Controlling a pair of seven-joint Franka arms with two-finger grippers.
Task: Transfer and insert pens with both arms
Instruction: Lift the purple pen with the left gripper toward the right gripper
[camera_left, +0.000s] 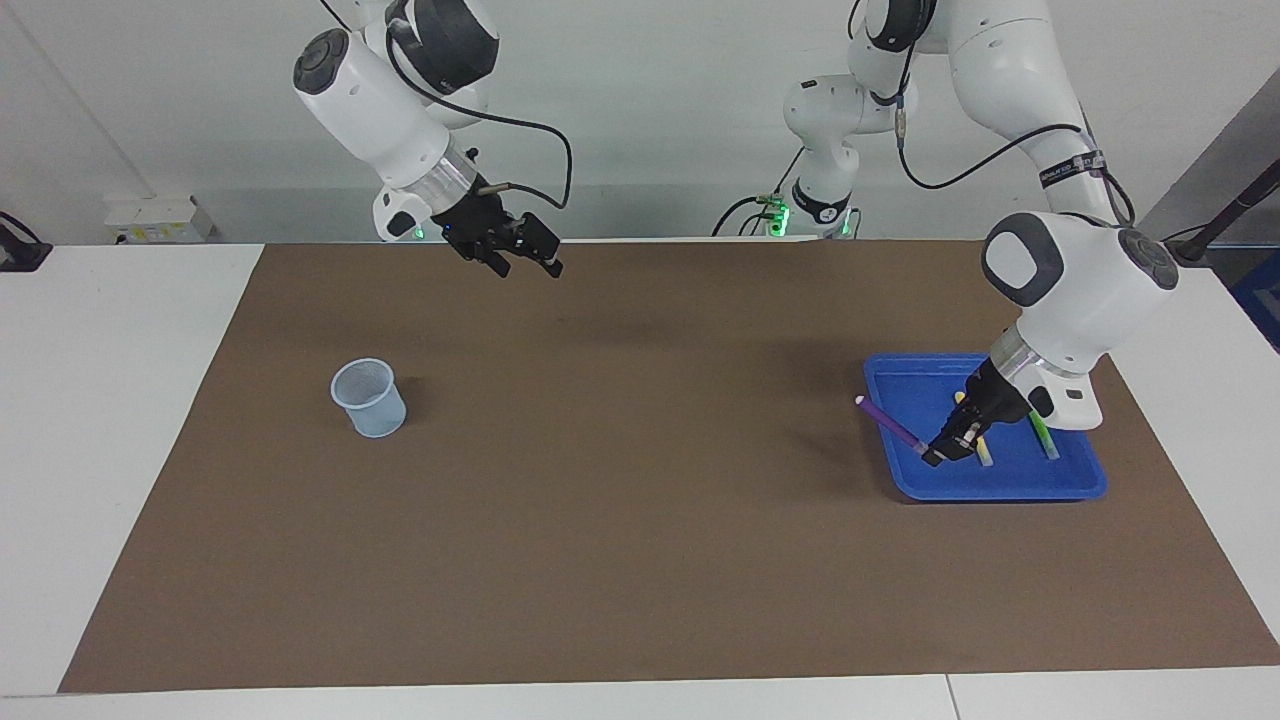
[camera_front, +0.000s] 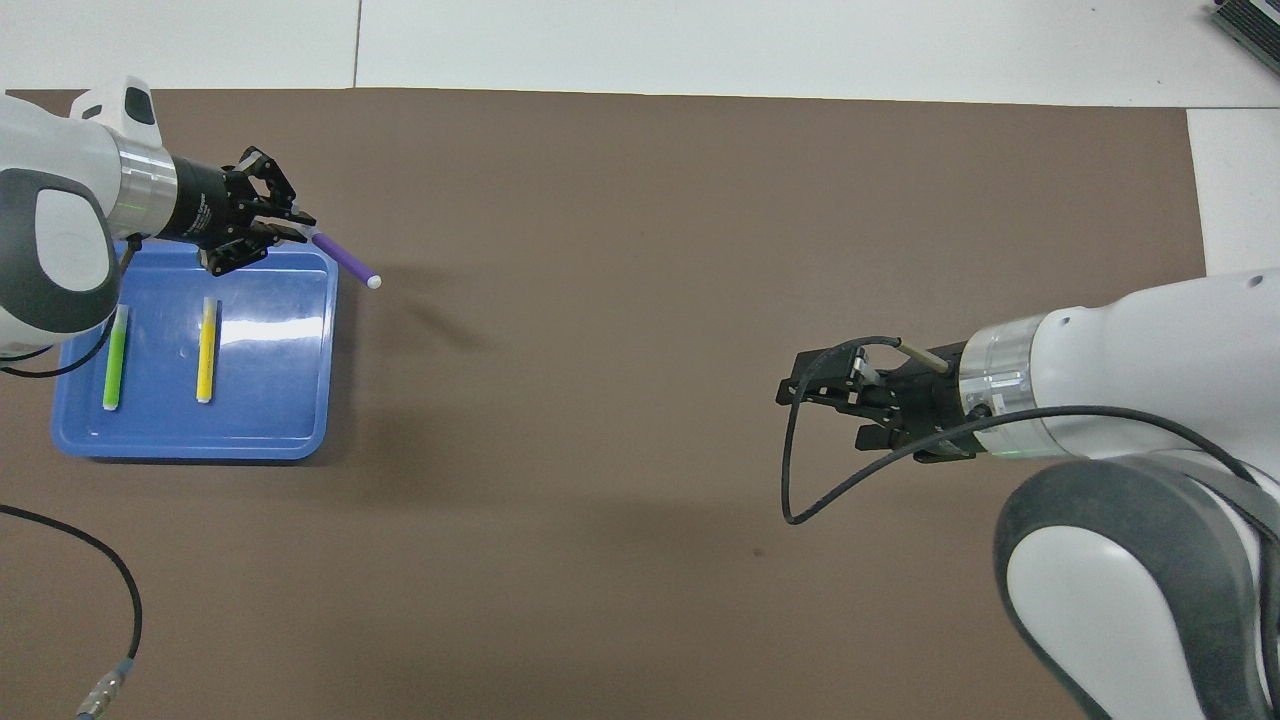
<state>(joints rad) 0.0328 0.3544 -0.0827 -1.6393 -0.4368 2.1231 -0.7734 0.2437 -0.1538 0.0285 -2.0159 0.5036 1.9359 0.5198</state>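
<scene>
My left gripper (camera_left: 938, 456) (camera_front: 298, 216) is shut on one end of the purple pen (camera_left: 890, 424) (camera_front: 344, 258), holding it in the air over the edge of the blue tray (camera_left: 1000, 483) (camera_front: 270, 410). The pen's whitish tip points out over the brown mat toward the right arm's end. The yellow pen (camera_left: 982, 452) (camera_front: 206, 350) and the green pen (camera_left: 1045, 438) (camera_front: 115, 355) lie side by side in the tray. My right gripper (camera_left: 527, 264) (camera_front: 812, 400) hangs open and empty above the mat near the robots' edge.
A small pale blue mesh cup (camera_left: 368, 397) stands upright on the brown mat (camera_left: 640, 520) toward the right arm's end. A black cable (camera_front: 110, 570) attached to my left arm hangs above the mat close to the robots, near the tray.
</scene>
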